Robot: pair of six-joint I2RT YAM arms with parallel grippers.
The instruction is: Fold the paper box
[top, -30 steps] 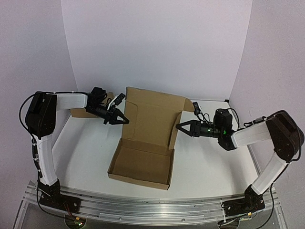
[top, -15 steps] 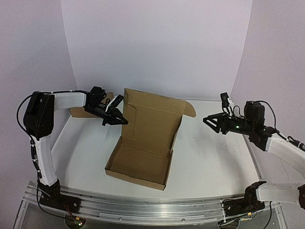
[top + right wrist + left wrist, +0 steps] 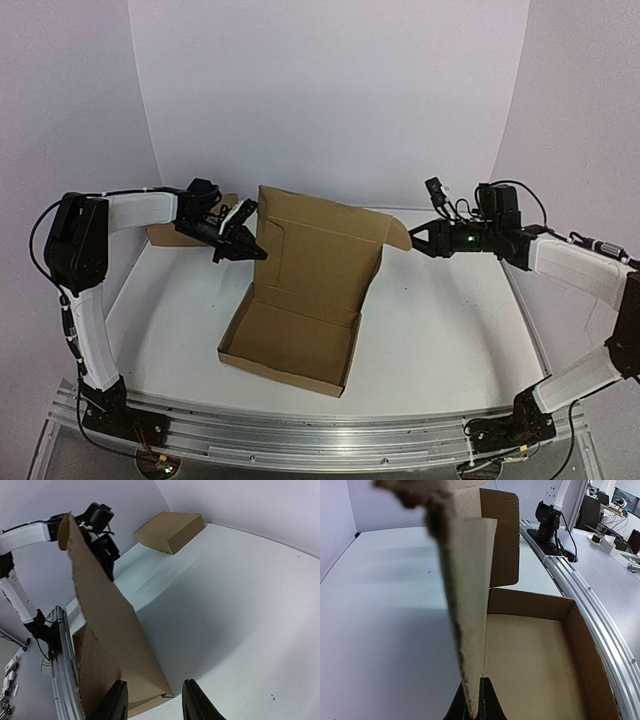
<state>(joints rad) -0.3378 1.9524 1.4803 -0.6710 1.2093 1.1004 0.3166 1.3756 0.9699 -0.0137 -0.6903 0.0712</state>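
Note:
The paper box is a brown mailer with its tray lying on the table and its lid standing upright. My left gripper is shut on the lid's left edge. In the left wrist view the cardboard edge runs down into the closed fingertips, with the tray's inside to the right. My right gripper is open and empty, just right of the lid's upper right flap. In the right wrist view the lid stands ahead of the open gripper.
A smaller plain brown box sits at the back left behind my left arm; it also shows in the right wrist view. White walls close the back and both sides. An aluminium rail runs along the near edge.
My right gripper has pulled away from the lid's right side, then risen and come back beside the upper right flap. The box has shifted slightly left. My left gripper keeps its hold.

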